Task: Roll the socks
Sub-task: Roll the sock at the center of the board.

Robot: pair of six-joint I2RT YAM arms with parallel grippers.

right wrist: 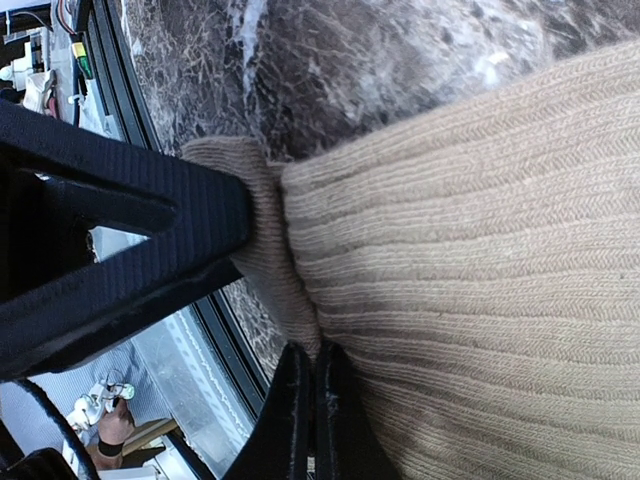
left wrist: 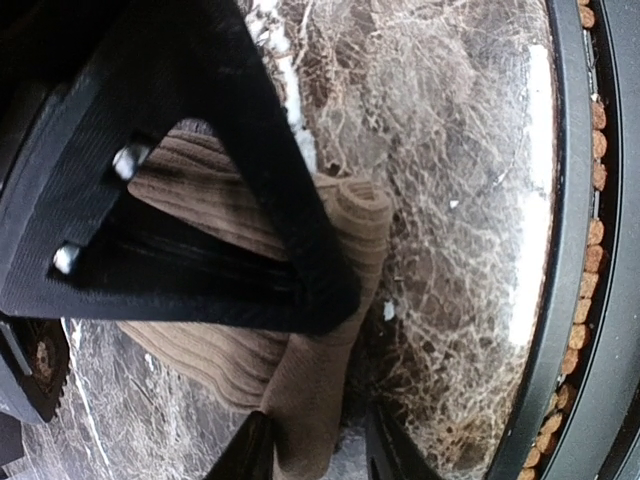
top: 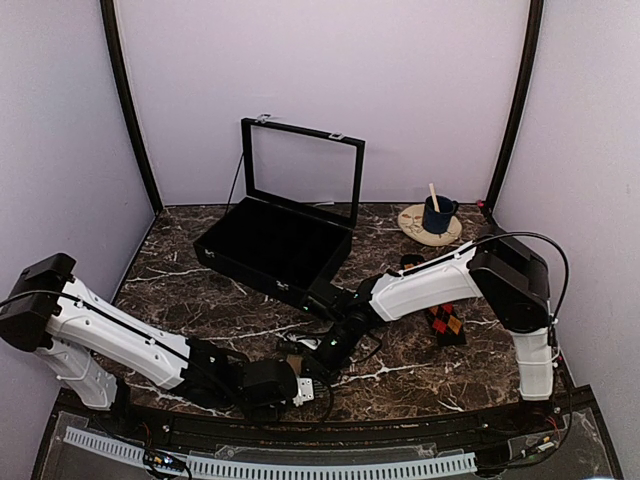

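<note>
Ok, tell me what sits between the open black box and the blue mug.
Just the edge of the mug's plate: in the top view, otherwise only bare marble tabletop lies between the black box and the blue mug.

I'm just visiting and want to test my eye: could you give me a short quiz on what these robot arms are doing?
1. True or false: the black box has its lid open.
2. Which gripper pinches a fold of the tan sock: A left, B right?
3. What stands in the blue mug?

Key: 1 true. 2 B, the right gripper, jaws shut on the fabric; the left gripper straddles it. 3 A wooden stick.
</note>
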